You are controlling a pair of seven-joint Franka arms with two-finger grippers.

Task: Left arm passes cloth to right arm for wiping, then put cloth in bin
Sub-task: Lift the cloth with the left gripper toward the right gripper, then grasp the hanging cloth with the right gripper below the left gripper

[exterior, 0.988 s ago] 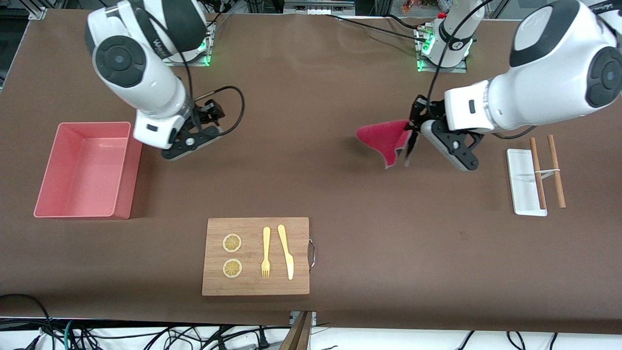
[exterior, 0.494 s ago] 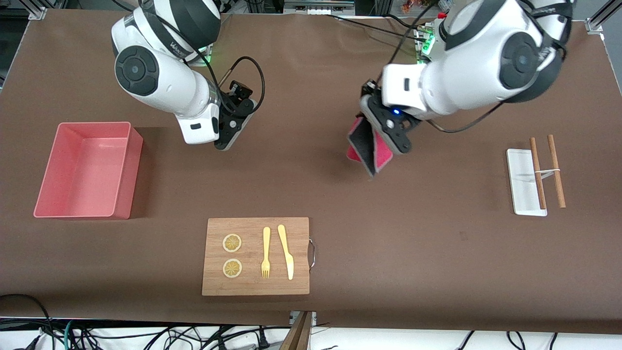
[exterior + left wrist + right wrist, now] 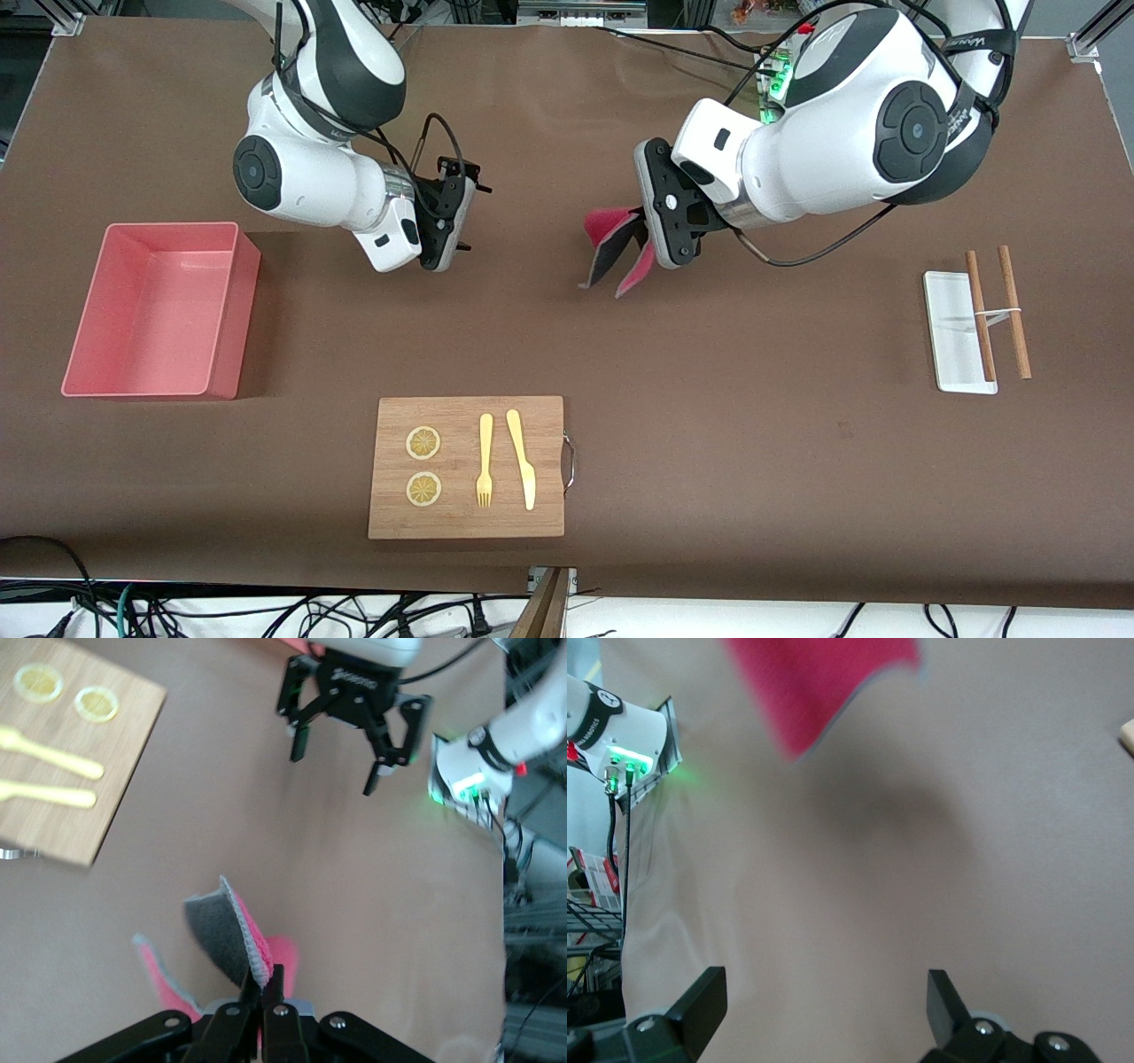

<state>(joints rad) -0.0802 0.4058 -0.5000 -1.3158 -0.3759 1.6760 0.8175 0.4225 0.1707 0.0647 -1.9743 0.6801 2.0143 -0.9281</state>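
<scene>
The left end effector (image 3: 640,241) pinches the cloth (image 3: 611,251) over mid-counter. At its nine o'clock the right end effector (image 3: 454,208) hangs spread and empty. Handover, wiping and the drop into the bin (image 3: 89,323) all seem left.

A brown cover (image 3: 709,425) lies over the whole table, with small creases near its top edge. Along the near edge of the table there is a pale floor (image 3: 797,620) with many dark cables (image 3: 266,611) on it. At the robots' side stand metal frame bars (image 3: 62,22), and green lights (image 3: 769,89) glow at the bases.
</scene>
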